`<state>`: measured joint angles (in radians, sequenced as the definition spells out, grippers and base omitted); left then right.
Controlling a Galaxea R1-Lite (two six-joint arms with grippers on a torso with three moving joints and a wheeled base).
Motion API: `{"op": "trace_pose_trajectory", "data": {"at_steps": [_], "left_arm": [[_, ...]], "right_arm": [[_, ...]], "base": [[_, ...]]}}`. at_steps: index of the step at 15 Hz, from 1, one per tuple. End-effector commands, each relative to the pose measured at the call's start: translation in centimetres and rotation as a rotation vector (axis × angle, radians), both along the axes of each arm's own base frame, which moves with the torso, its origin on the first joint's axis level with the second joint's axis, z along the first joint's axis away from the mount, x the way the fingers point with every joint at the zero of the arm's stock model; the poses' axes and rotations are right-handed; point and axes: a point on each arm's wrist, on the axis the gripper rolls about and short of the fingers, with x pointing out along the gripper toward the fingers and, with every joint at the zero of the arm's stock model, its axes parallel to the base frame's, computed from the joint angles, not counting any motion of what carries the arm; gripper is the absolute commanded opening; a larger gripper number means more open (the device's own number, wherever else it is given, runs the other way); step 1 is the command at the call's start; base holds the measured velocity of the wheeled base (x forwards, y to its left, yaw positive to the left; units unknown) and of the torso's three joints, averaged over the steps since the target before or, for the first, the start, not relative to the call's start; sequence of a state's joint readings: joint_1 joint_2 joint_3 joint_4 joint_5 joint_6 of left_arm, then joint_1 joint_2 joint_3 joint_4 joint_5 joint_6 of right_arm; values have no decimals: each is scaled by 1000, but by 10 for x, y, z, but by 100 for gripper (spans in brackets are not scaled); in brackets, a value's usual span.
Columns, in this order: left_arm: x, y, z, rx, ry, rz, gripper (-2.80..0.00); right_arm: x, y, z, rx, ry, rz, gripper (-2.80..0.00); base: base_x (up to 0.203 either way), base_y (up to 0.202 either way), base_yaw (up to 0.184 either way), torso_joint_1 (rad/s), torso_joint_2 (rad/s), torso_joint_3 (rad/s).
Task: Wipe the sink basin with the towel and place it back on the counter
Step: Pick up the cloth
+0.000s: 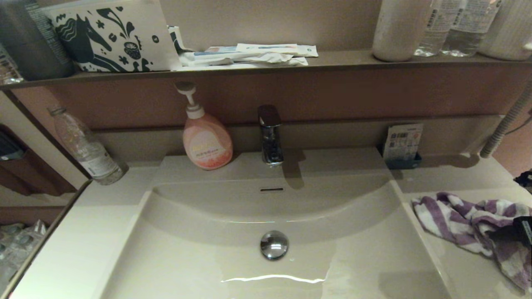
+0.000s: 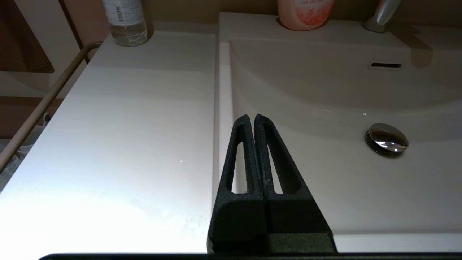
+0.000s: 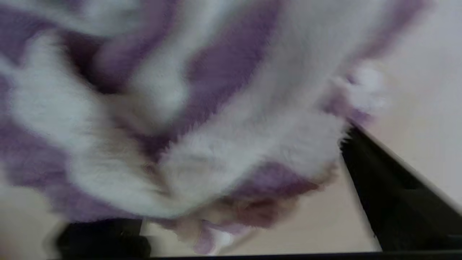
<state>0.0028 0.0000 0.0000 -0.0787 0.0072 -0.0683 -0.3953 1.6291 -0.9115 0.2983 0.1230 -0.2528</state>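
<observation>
The beige sink basin [image 1: 199, 257] fills the middle of the head view, with its chrome drain plug [image 1: 274, 245] and slot overflow [image 1: 271, 189]. The purple-and-white striped towel [image 1: 461, 218] lies crumpled on the counter [image 1: 461, 274] to the right of the basin. My right gripper [image 3: 223, 173] is open right at the towel [image 3: 216, 108], one black finger [image 3: 389, 198] on each side of the cloth. My left gripper [image 2: 251, 117] is shut and empty, hovering over the basin's left rim; it is out of the head view.
A pink soap pump bottle [image 1: 206, 143] and the chrome faucet [image 1: 271, 135] stand behind the basin. A clear water bottle [image 1: 85, 147] is at the back left, and a card holder [image 1: 402, 145] at the back right. The dark shelf [image 1: 332, 62] above carries bottles and packets.
</observation>
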Motion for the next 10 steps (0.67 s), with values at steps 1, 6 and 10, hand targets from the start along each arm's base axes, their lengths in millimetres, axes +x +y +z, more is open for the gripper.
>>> {"op": "trace_pose_trajectory", "data": {"at_steps": [1,6,10], "left_arm": [[0,0,0,-1,0,1,-280],[0,0,0,-1,0,1,-280],[0,0,0,-1,0,1,-280]], "right_arm": [[2,1,-2,40,-6,32,-280],[-9,6,12,79,-74,77,-280],[-32,15,33,69,-98,73,-280]], "base": [[0,0,0,0,0,0],[0,0,0,0,0,0],[0,0,0,0,0,0]]}}
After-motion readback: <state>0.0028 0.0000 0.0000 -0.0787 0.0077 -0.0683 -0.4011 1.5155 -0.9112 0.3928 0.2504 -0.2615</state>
